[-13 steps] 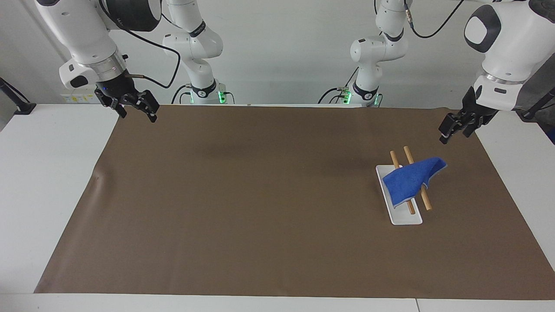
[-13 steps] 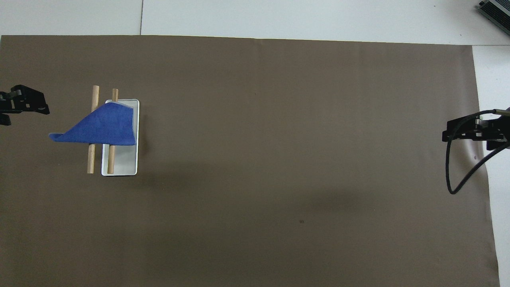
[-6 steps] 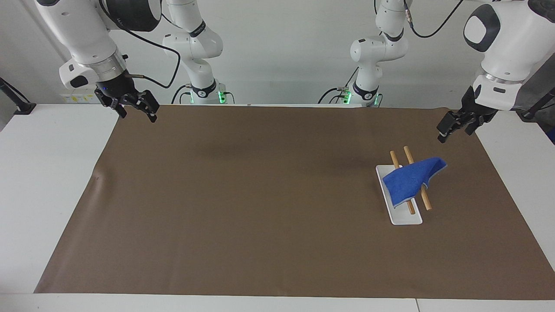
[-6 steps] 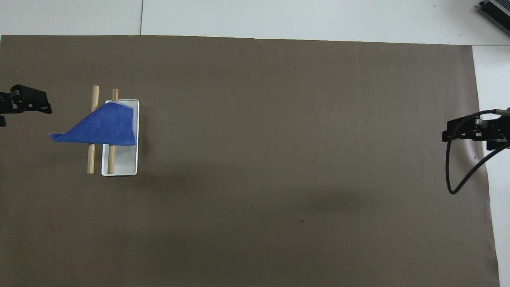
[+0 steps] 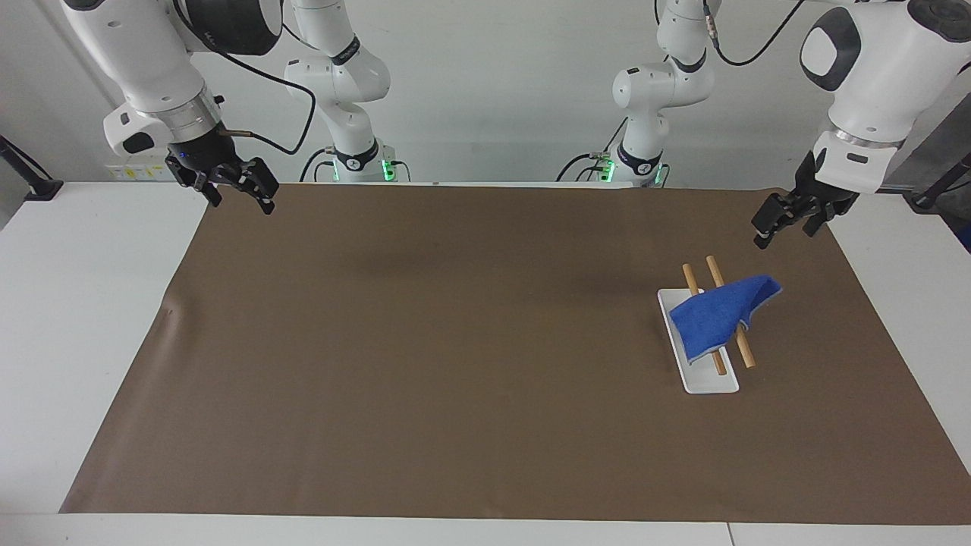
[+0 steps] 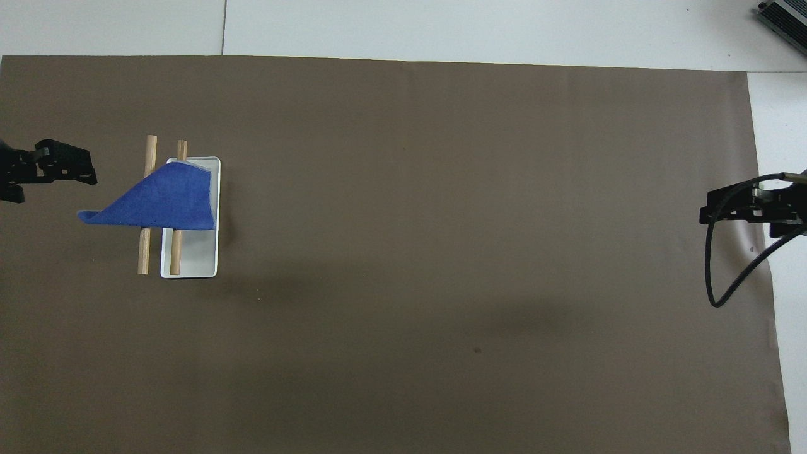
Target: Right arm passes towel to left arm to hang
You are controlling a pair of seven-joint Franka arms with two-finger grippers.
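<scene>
Towel: the blue towel (image 5: 719, 317) hangs draped across two wooden rods (image 5: 730, 322) over a white tray (image 5: 709, 382), at the left arm's end of the surface; one corner juts out past the outer rod, off the tray's edge.
Tray: it sits on the brown mat (image 5: 455, 341) that covers most of the surface (image 5: 76, 303), the rods running along its length.
Left claw: the left claw (image 5: 781, 220) hangs in the air over the mat's edge, near the towel but clear of it, fingers apart and holding nothing.
Right claw: the right claw (image 5: 235, 184) waits over the mat's corner at the right arm's end, well apart from the towel, fingers apart and empty.
Overhead: the left claw (image 6: 60, 171) shows beside the rods, the towel (image 6: 161, 200) between it and the tray (image 6: 195, 258); the right claw (image 6: 734, 208) sits at the mat's edge.
</scene>
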